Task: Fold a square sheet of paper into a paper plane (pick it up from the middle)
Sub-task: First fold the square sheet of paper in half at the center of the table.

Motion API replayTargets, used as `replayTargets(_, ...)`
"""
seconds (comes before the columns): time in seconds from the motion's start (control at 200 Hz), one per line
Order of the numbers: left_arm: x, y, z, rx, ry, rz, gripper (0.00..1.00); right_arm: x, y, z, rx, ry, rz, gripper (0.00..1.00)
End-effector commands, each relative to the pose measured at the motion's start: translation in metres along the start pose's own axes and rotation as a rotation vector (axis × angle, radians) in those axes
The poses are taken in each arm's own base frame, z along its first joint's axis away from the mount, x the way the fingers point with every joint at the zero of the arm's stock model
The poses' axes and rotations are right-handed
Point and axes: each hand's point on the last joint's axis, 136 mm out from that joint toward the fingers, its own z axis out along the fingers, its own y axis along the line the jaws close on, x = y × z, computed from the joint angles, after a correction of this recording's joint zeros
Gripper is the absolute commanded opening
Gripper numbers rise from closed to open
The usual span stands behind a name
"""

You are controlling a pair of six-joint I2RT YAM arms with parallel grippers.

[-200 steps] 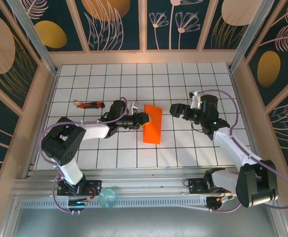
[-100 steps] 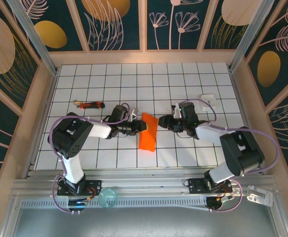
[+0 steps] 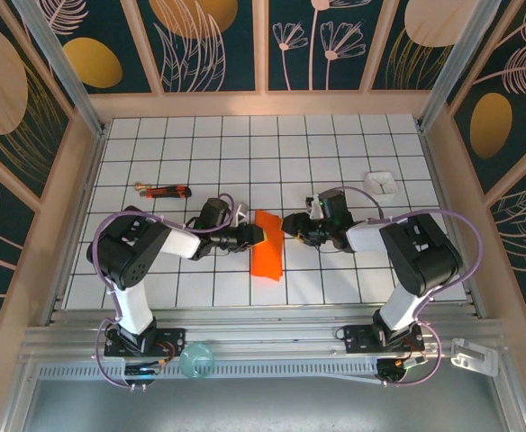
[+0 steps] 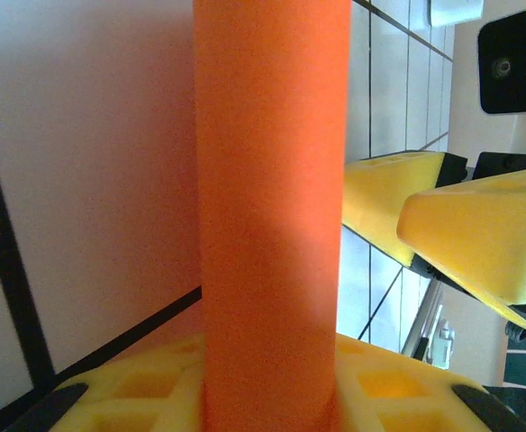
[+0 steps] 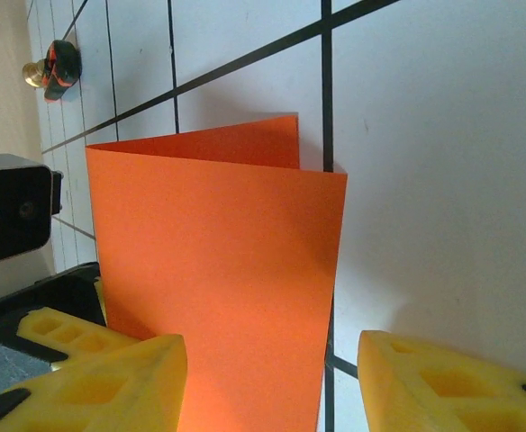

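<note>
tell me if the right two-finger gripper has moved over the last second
Yes. The right gripper has moved left, away from the small white square object and close to the right edge of the folded orange-red sheet of paper.

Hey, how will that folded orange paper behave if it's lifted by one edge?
The square sheet of paper looks thin, so it will probably droop away from the left claw pinching its edge. Folded into two layers, it may hold its shape slightly better along the crease. It seems very light, so a push would likely slide it across the smooth table.
</note>
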Motion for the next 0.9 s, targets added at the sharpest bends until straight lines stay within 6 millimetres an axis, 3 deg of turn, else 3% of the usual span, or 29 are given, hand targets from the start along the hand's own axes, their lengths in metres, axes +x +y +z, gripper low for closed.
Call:
replayTargets(0.0, -0.004, 0.010, -0.005, -0.046, -0.039, -0.021, 0.32, -0.005, 0.015, 0.009, -0.056, 0.003, -0.010, 0.49)
replayTargets(0.325, 0.003, 0.032, -0.004, -0.127, -0.029, -0.045, 0.35, -0.004, 0.019, 0.030, -0.065, 0.030, -0.014, 0.34)
replayTargets(0.691, 0.003, 0.042, -0.014, -0.237, -0.033, -0.017, 0.54, -0.007, 0.006, 0.043, -0.027, 0.039, -0.008, 0.28)
replayTargets(0.891, 0.005, 0.049, -0.017, -0.292, -0.023, -0.016, 0.59, -0.006, 0.006, 0.048, -0.027, 0.048, -0.009, 0.26)
